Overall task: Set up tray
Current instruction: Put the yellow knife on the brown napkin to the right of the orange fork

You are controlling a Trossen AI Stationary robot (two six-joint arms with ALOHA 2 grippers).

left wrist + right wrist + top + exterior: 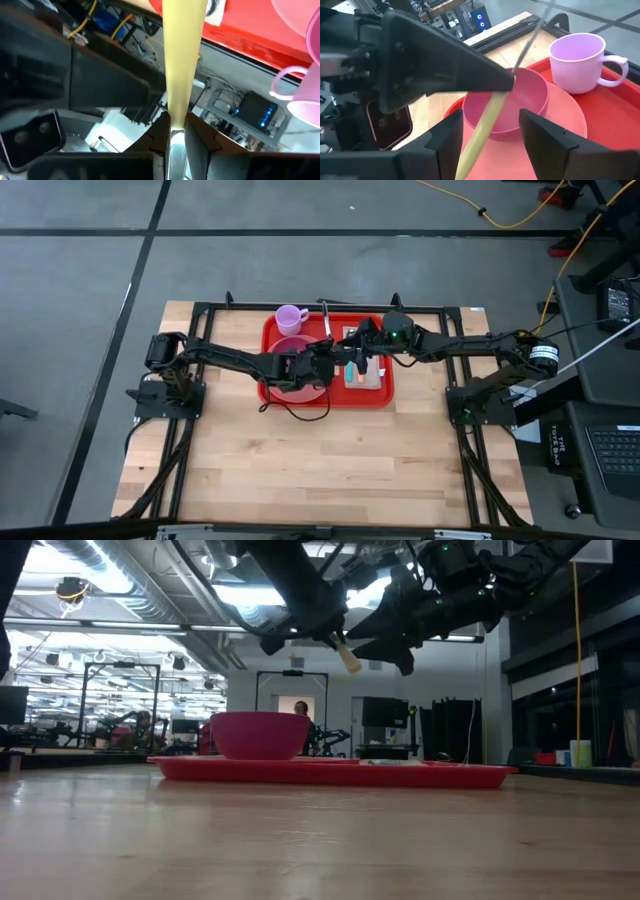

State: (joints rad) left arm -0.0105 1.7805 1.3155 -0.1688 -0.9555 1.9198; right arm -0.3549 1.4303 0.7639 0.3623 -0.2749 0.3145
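From above, both arms crowd over the red tray (300, 398) at the far middle of the table (320, 470), hiding much of its load. The left wrist view shows the left pincer (172, 131) pinching a pale-handled utensil (180, 60). The right wrist view shows the right pincer (490, 132) spread around that handle, above a pink bowl (530, 92) beside a mug (577, 60).
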